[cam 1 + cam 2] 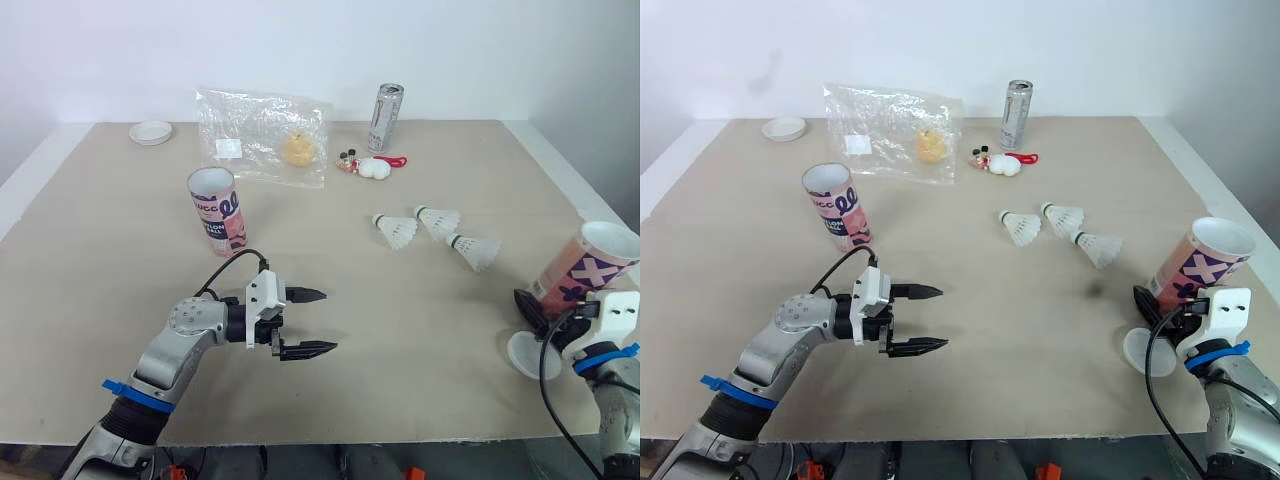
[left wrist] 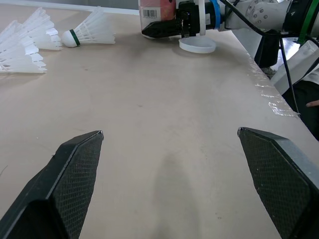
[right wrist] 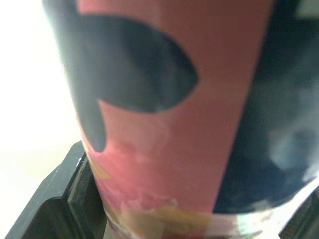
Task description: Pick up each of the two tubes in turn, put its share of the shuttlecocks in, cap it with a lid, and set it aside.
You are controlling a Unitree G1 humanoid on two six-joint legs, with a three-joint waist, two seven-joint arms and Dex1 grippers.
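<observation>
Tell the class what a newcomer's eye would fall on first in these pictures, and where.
The right gripper grips a tilted pink tube at the right edge of the table, a white lid lying beside it. Three shuttlecocks lie loose right of centre. The left gripper hangs open over the near side, a second tube upright beyond it.

1. On the standing tube (image 1: 214, 212): dark lettering, too small to read.
2. On the tilted tube (image 2: 157, 10): a barcode with illegible digits; large X-shaped marks.
3. On the can (image 1: 385, 117): vertical print, illegible.
</observation>
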